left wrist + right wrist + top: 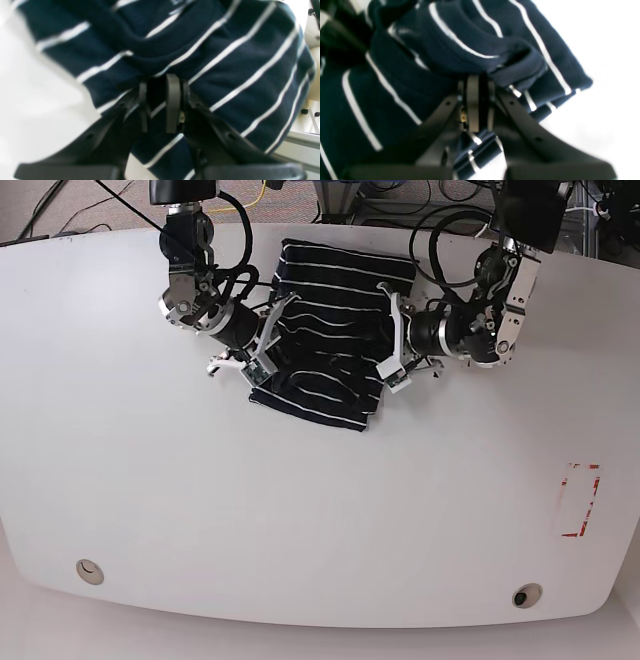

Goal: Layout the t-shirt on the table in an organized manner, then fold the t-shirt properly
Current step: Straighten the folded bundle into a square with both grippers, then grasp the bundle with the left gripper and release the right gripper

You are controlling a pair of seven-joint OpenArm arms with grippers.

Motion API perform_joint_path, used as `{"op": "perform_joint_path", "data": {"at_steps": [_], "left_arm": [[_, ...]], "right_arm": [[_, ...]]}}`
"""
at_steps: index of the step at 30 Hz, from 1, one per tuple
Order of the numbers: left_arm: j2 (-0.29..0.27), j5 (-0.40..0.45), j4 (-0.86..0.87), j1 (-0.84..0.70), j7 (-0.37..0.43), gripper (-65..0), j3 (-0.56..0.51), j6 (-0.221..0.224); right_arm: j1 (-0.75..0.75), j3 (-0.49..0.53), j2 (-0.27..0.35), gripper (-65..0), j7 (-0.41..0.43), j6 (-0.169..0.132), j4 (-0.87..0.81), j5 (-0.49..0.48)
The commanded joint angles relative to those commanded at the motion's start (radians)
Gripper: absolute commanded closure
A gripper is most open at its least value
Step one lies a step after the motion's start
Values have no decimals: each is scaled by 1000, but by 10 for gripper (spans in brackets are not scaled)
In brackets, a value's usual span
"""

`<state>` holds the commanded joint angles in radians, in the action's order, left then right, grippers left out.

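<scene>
Folding t-shirt, far middle of surface | left gripper, right gripper apparently pinched on opposite edges | next: you carry both together, evenly.

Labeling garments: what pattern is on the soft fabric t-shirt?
The soft dark navy-black t-shirt has thin, evenly spaced white stripes; clearest in the left wrist view.

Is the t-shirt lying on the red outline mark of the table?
No, the t-shirt lies near the far edge, while the red outline mark sits bare, well apart from it.
</scene>
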<state>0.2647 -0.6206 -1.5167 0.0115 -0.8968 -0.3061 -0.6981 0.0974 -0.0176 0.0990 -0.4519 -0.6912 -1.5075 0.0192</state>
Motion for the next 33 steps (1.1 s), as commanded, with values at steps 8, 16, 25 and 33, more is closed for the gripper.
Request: {"op": "perform_joint_path", "data": {"at_steps": [8, 16, 25, 33], "left_arm": [[34, 0, -2, -5, 0, -85, 43, 0], [35, -25, -130, -12, 0, -86, 98, 0], [-20, -106, -204, 28, 0, -88, 26, 0], [-77, -104, -106, 98, 5, -88, -140, 0]], "right_arm": [[-34, 2, -2, -35, -3, 3, 3, 3], [-9, 2, -8, -35, -72, 5, -138, 3], [-11, 0, -20, -35, -247, 5, -419, 5], [-38, -97, -20, -35, -262, -3, -459, 5]]}}
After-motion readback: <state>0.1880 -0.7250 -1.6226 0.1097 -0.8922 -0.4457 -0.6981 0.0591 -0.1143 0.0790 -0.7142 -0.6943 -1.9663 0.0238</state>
